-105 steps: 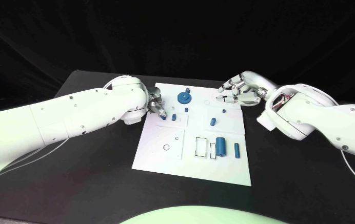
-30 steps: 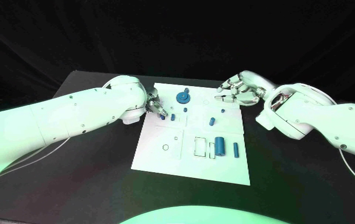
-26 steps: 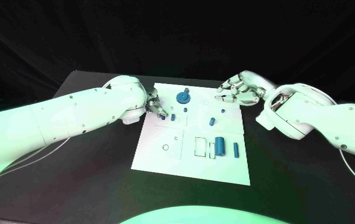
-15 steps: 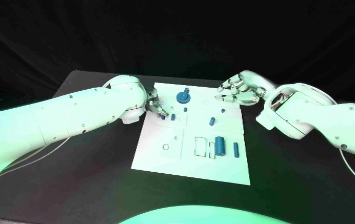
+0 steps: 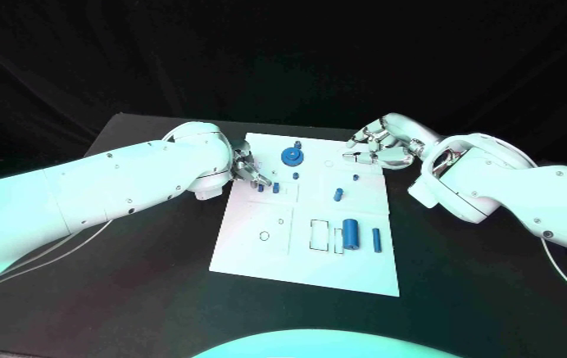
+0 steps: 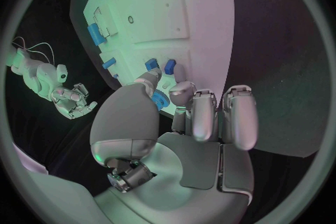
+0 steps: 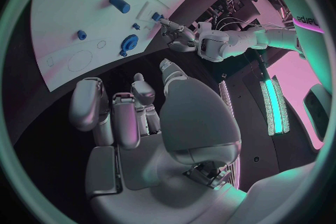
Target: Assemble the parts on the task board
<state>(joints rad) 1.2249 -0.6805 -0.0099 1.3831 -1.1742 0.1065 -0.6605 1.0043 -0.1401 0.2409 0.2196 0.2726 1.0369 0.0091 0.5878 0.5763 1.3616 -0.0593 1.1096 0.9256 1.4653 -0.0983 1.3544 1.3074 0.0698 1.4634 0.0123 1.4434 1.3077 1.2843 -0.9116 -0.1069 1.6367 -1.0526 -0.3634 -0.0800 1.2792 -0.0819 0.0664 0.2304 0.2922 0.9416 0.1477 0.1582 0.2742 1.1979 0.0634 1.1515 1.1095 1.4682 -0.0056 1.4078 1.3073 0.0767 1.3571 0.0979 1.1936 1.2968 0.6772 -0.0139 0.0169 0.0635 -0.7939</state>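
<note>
Left hand [image 5: 247, 169] is reaching over the left edge of the task board [image 5: 254, 247], fingertips [image 6: 148, 79] opening at a small blue peg [image 5: 275, 187]; whether it is actually pinching it, I cannot tell. To seat it well: keep the peg upright and press straight down. Right hand [image 5: 380, 151] is hovering at the far right corner, fingers curled, holding nothing. Board is lying mid-table, white, carrying a blue gear [image 5: 291, 157] far and a blue cylinder [image 5: 351, 231] near.
</note>
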